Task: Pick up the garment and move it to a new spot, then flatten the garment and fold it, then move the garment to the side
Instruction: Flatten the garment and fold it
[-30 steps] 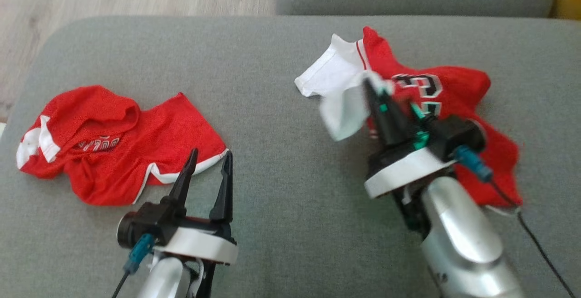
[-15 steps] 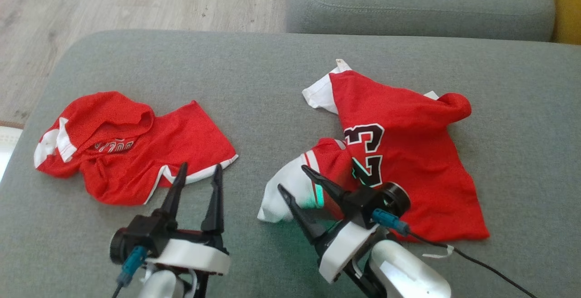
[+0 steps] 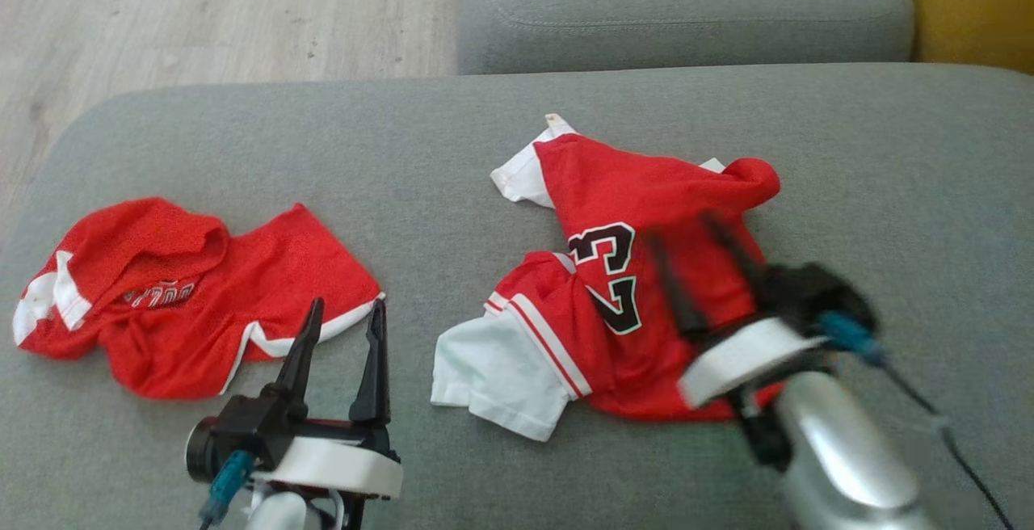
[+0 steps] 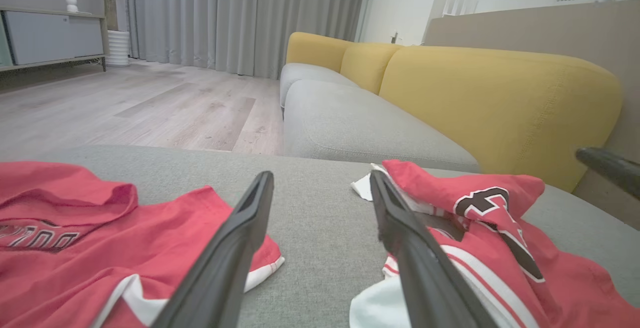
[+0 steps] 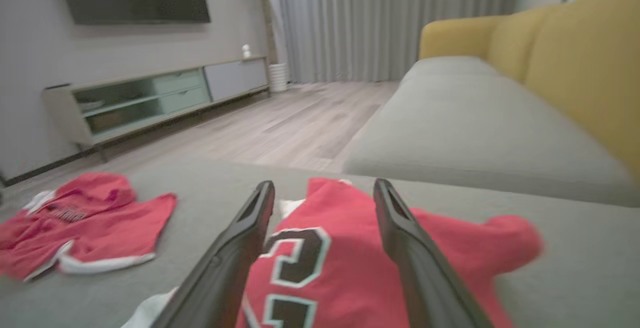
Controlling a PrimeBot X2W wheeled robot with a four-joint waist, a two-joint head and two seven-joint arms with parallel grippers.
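Cushion (image 3: 485, 134), grey, one broad seat, carries everything. Jersey (image 3: 646, 187), one, lies rumpled right of centre: red mesh, a black 23 edged in white, a white sleeve with red stripes spilling out at its near left. Shorts (image 3: 275, 267), one red pair with white trim, lie bunched well to the left. Of my two grippers, the right gripper (image 3: 685, 231) hovers blurred over the jersey, fingers spread, holding nothing; the left gripper (image 3: 347, 308), spread wide too, is near the shorts' hem.
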